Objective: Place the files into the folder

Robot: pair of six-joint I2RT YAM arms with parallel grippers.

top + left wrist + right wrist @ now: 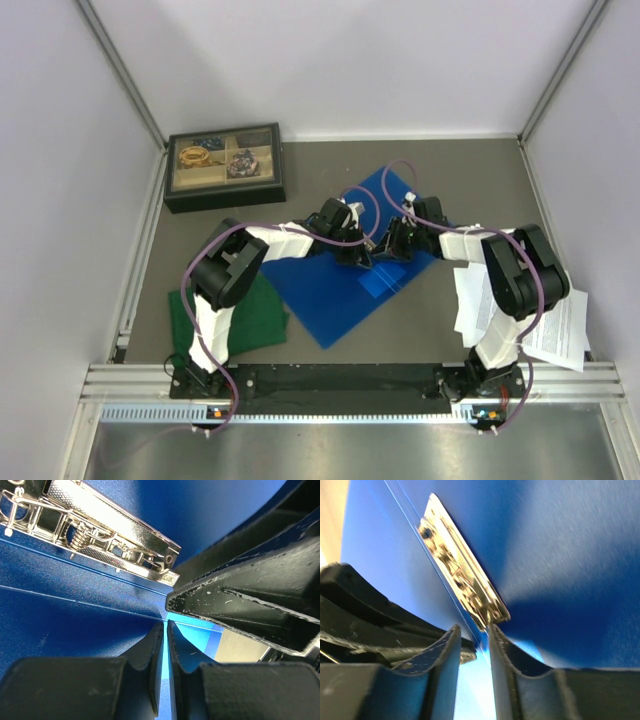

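The blue folder (330,290) lies mid-table, open and flat under both grippers. My left gripper (358,258) is shut above the folder, whose light-blue patch shows behind the gap between its fingers. My right gripper (385,245) faces it from the right. Its jaws stand apart, open, and the folder shows behind the gap. The metal ring mechanism (100,535) (460,565) sits just beyond both sets of fingertips. The files (555,330), white printed sheets, lie at the right by the right arm's base.
A green folded cloth (250,315) lies left of the folder beside the left arm. A black compartment box (225,165) with small items stands at the back left. White walls enclose the table on three sides.
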